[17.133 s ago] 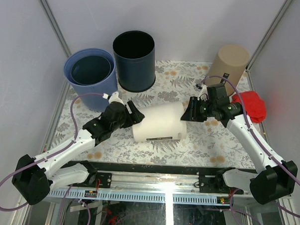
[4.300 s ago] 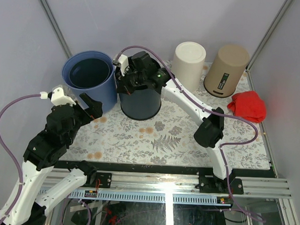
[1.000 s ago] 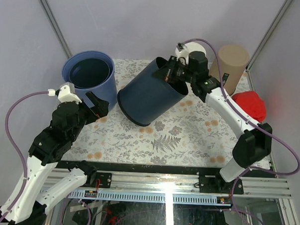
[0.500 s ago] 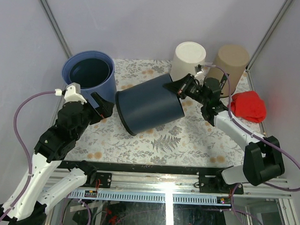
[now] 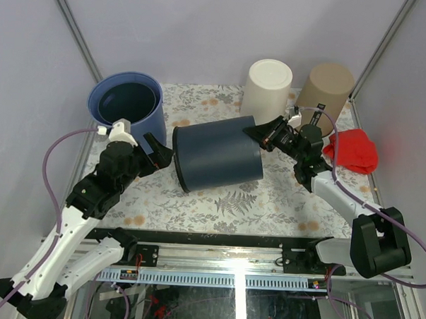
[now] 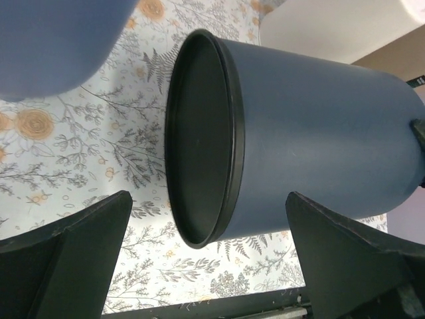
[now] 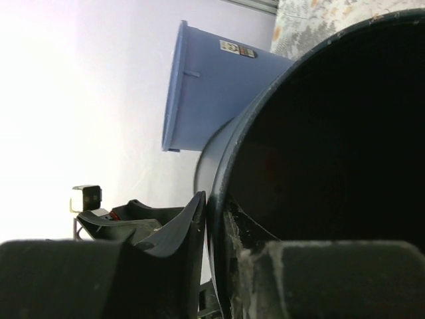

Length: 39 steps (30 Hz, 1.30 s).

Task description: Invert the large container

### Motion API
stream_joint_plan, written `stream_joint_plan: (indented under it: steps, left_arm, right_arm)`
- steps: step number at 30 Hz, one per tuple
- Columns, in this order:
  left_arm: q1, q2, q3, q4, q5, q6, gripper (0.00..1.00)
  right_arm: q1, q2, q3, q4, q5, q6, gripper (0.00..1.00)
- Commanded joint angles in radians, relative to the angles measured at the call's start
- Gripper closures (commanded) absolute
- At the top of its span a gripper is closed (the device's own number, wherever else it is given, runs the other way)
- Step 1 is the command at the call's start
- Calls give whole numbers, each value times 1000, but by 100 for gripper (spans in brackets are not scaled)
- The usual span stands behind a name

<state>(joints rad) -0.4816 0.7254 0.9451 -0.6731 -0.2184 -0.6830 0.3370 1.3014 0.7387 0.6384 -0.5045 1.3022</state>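
The large container (image 5: pixel 217 154) now lies on its side in the middle of the table (image 5: pixel 282 198). Its flat bottom points at my left arm and its open mouth points at my right arm. A moment ago my right gripper (image 7: pixel 214 207) held it by the rim, tipped up and partly off the table. Now it is down on its side. I think the job is about half done, because the mouth must go on round until it faces the table.

My left gripper (image 5: pixel 157 151) is spread wide and holds nothing. It has come closer and sits just beside the flat bottom. My right gripper has one finger outside the rim and one inside. I cannot tell if it pinches the rim or is letting go.

Some things are hard to see. The inside of the container is all black. From above, the rim hides my right fingertips. The blue bin (image 5: pixel 127 103) is blurry and cut off in my left wrist view.
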Motion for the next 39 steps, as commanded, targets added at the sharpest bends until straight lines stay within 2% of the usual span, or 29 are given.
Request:
stream_joint_plan:
  steps: [1, 8, 14, 18, 21, 29, 39]
  left_arm:
    - [6, 19, -39, 135, 94, -25, 0]
    - [6, 96, -63, 217, 167, -53, 0]
    - [6, 137, -55, 244, 191, -50, 0]
    - [5, 173, -53, 255, 195, -44, 3]
    - [5, 204, -42, 261, 198, -37, 14]
    - [-7, 247, 3, 245, 165, -18, 17]
    - [-87, 314, 67, 215, 83, 3, 31]
  right_arm:
    - [2, -45, 13, -92, -15, -97, 77]
    - [-6, -34, 84, -326, -27, -214, 70]
    - [-7, -6, 173, -515, -22, -339, 59]
    - [-6, -1, 257, -714, 53, -471, 57]
    - [-6, -9, 302, -833, 111, -545, 56]
    - [-6, -66, 336, -964, 151, -639, 54]
    - [23, -107, 366, -1112, 104, -682, 53]
